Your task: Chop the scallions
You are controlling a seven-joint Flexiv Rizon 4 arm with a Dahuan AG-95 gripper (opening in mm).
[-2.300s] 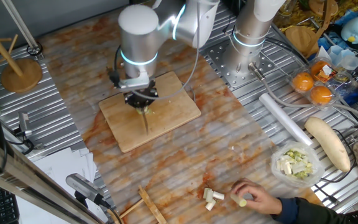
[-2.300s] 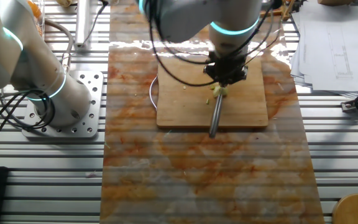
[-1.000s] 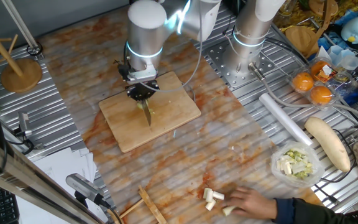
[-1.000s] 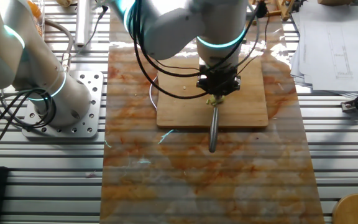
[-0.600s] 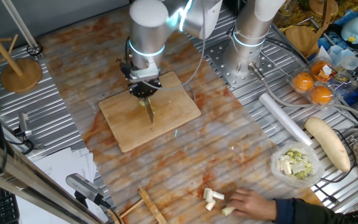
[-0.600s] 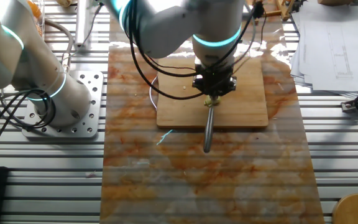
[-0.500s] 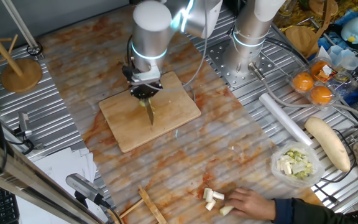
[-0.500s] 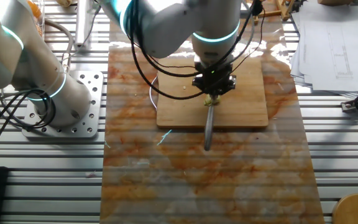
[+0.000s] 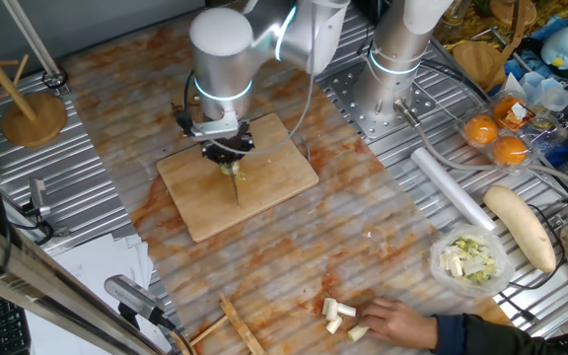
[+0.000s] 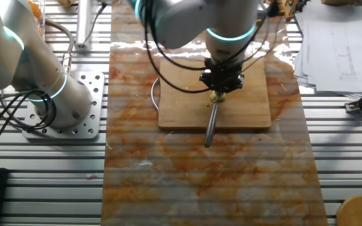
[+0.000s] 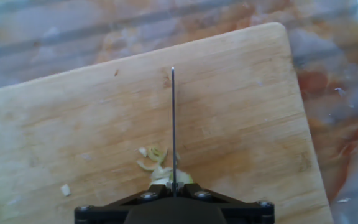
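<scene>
A small pale sliver (image 11: 64,190) lies left of the pincer (image 10: 221,82) on the cutting board (image 11: 241,124). The pincer is clenched on a knife (image 11: 173,124), blade edge-down ahead of it; the scallions (image 11: 157,168) lie just beside the blade, close under the pincer.

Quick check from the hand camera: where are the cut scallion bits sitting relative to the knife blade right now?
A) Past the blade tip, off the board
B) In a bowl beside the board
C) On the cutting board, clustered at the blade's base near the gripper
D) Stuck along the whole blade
C: the scallions lie as pale slivers on the cutting board, hugging the base of the knife blade just ahead of the gripper.
</scene>
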